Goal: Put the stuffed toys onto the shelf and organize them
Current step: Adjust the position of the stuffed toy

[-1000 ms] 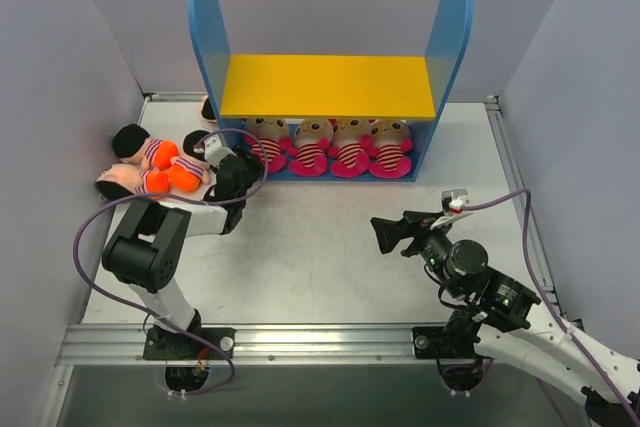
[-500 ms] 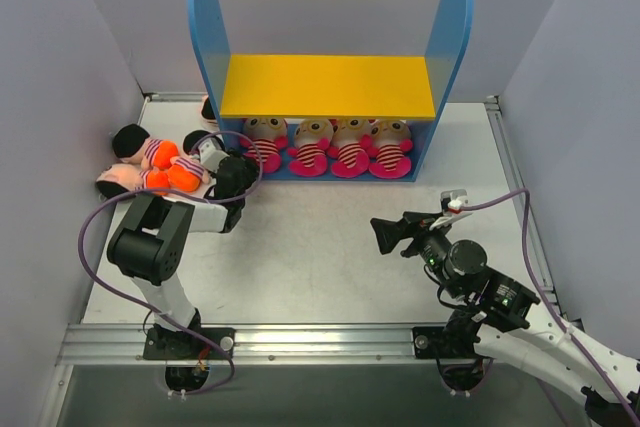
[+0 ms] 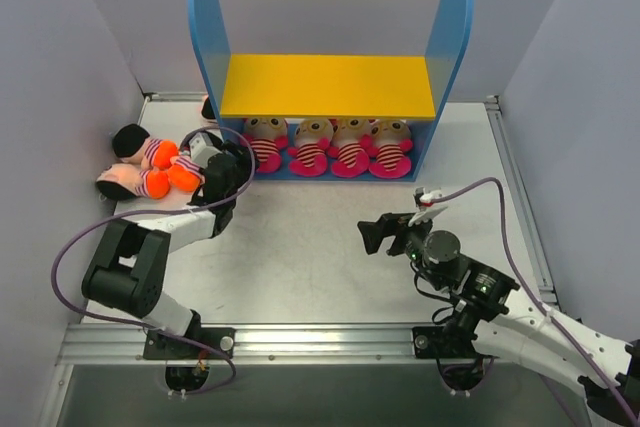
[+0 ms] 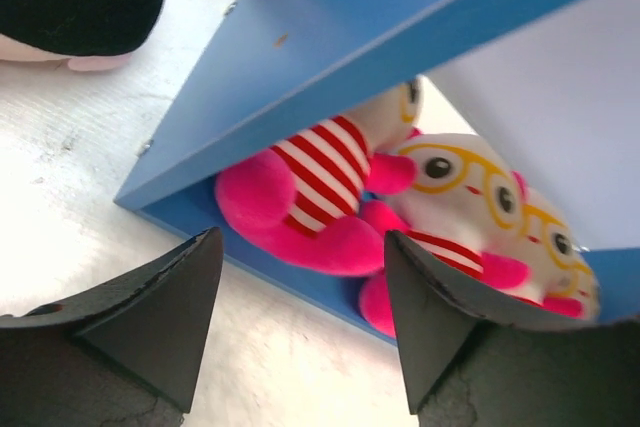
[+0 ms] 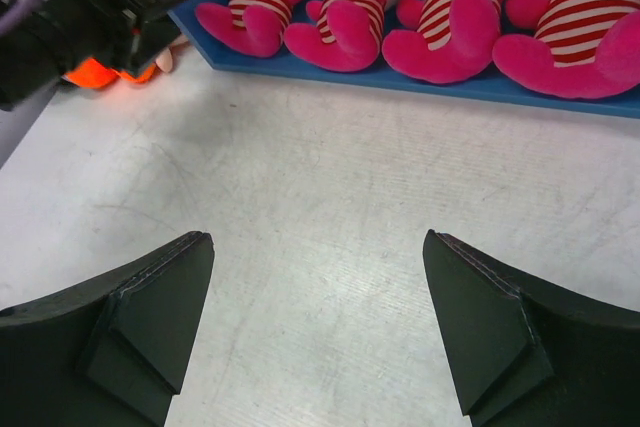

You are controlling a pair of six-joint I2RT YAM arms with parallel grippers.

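Observation:
The shelf [image 3: 328, 87] stands at the back with blue side panels and a yellow upper board. A row of pink striped stuffed toys [image 3: 308, 145] sits on its blue base. Peach toys with orange bottoms [image 3: 150, 155] lie heaped on the table to its left. My left gripper [image 3: 238, 159] hovers open and holds nothing at the shelf's front left corner. In the left wrist view this gripper [image 4: 302, 237] faces the leftmost pink toy [image 4: 300, 192] under the blue panel [image 4: 330, 37]. My right gripper [image 3: 372, 235] is open and holds nothing above bare table, and in its wrist view [image 5: 317, 237] it points toward the pink toys [image 5: 345, 17].
Grey walls close in the table on the left, back and right. One more toy [image 3: 208, 107] peeks out behind the shelf's left panel. The left arm [image 5: 80, 12] shows at the top left of the right wrist view. A metal rail [image 3: 300, 342] runs along the near edge.
My left gripper has risen slightly at the shelf corner and its jaws stand wider. Its elbow dropped toward the near left. The right gripper has moved a little left.

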